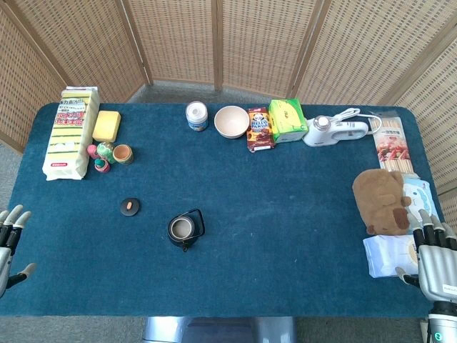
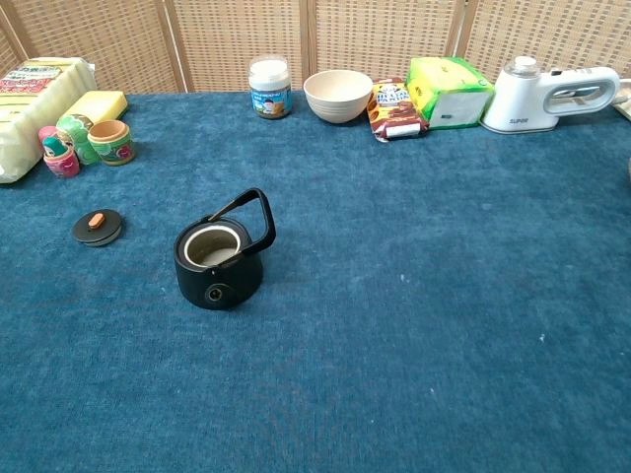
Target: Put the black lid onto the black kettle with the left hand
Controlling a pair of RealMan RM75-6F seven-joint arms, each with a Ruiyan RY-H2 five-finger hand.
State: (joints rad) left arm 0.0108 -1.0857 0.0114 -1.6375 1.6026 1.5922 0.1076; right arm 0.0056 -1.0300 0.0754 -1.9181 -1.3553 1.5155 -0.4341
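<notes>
Ahead of the spread, empty left hand [image 1: 10, 239] lies the lid [image 1: 130, 206], not yet grasped, beside the open kettle [image 1: 184, 229].

Both hands, left hand [image 1: 10, 236] and right hand [image 1: 433, 257], show in head view only: pale grey-silver metallic shells, dark segmented fingers with lighter tips, small dark lettering on the right hand's back, grey wrist below.
</notes>
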